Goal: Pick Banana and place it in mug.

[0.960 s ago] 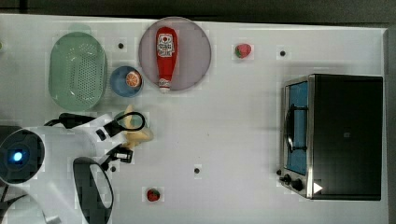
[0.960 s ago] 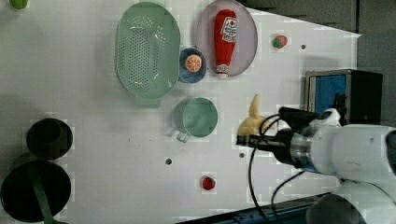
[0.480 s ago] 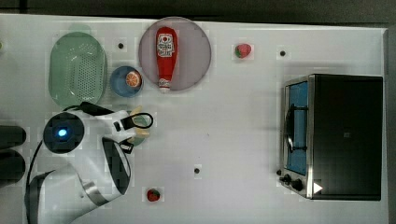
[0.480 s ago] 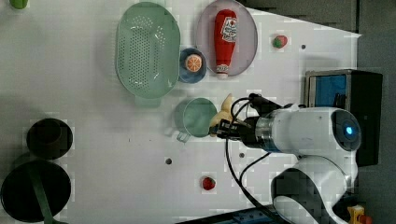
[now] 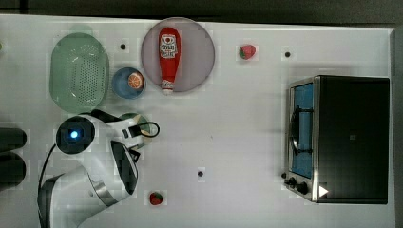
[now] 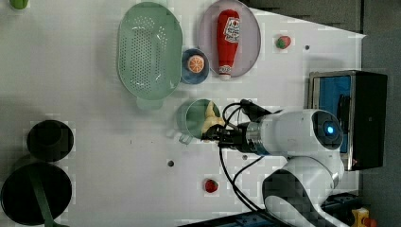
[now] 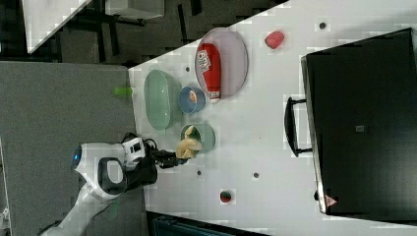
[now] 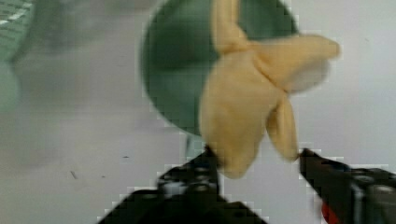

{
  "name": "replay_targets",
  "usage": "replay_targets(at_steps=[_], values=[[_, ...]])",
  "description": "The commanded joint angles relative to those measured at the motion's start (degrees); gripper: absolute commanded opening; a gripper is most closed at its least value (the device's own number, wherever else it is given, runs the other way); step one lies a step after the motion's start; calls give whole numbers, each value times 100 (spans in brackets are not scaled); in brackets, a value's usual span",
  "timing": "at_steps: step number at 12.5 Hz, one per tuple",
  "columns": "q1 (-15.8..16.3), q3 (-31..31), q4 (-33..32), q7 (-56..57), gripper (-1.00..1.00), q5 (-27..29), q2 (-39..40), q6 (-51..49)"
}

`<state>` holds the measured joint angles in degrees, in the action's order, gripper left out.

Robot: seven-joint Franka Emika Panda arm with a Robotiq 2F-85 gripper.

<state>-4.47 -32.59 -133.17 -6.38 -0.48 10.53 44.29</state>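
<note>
The pale yellow banana (image 8: 243, 107) hangs over the rim of the pale green mug (image 8: 182, 70), its upper end above the cup's opening. In the left view the banana (image 6: 210, 118) lies at the right side of the mug (image 6: 193, 118), partly inside it. My gripper (image 8: 257, 156) stands open just behind the banana: one finger touches its lower end, and the other finger (image 8: 327, 168) sits by a peel flap. The right view shows the banana (image 7: 188, 146) at the mug's (image 7: 206, 135) edge, in front of the gripper (image 7: 172, 158). My arm covers most of the mug (image 5: 135, 118) in the top view.
A green colander (image 5: 78, 71), a blue bowl (image 5: 121, 85) with an orange slice, and a plate (image 5: 199, 52) with a ketchup bottle (image 5: 168, 57) lie beyond the mug. Strawberries (image 5: 247, 51) (image 5: 156, 198) sit apart. A toaster oven (image 5: 342, 137) stands at the top view's right.
The arm has lowered the banana to the mug's rim, and the fingers have spread apart around it.
</note>
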Motion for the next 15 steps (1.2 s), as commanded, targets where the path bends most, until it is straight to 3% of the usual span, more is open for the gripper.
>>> replay_targets(at_steps=[1, 4, 9, 15], values=[[12, 51, 94, -531, 95, -104, -8, 336], [-58, 212, 296, -534, 100, -86, -294, 301], [-182, 996, 1071, -519, 100, -86, -1477, -1365], [-233, 2764, 2327, -469, 100, -20, -2234, -3613]])
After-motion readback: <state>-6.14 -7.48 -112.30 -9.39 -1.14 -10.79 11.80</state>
